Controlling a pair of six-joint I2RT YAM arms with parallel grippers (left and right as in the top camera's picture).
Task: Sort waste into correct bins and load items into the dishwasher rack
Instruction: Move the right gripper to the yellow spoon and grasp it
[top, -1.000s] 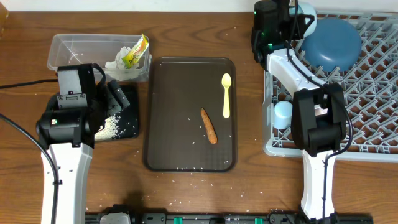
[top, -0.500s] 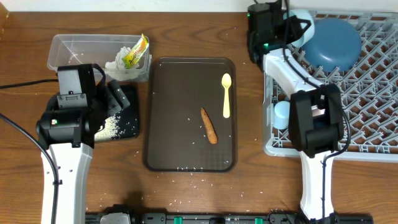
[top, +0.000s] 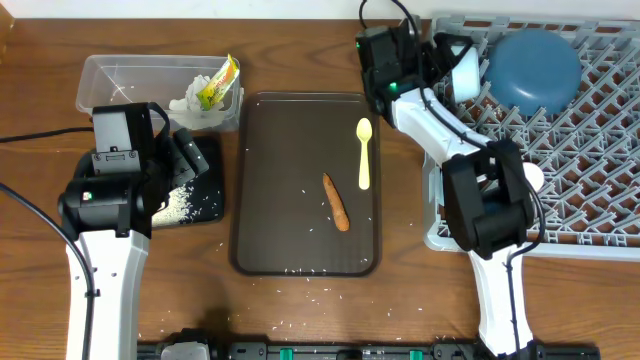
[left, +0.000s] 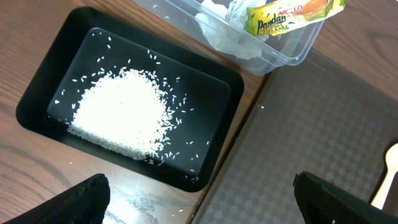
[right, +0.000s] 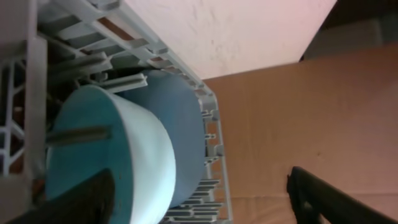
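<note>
The light-blue bowl (right: 106, 155) stands on edge in the far-left corner of the grey dishwasher rack (top: 590, 150), to the left of the dark-blue plate (top: 535, 62). My right gripper (top: 445, 68) is open beside it. One finger lies close against the bowl (top: 467, 70) and the other is well clear. A yellow spoon (top: 364, 152) and an orange carrot piece (top: 336, 201) lie on the brown serving tray (top: 290, 230). My left gripper (left: 199, 208) hangs open over the black tray (left: 224, 155), which holds a rice pile (left: 121, 112). The clear tub (top: 130, 75) holds tissue (left: 217, 25) and a wrapper (left: 292, 15).
Loose rice grains (top: 300, 296) are scattered on the wooden table in front of the serving tray and inside its near edge. A pale round cup (top: 533, 178) shows in the rack beside my right arm. A wall runs along the table's far edge.
My right gripper opened and let go of the light-blue bowl, which now rests in the rack's corner. The right arm swung left. The left arm stayed still.
</note>
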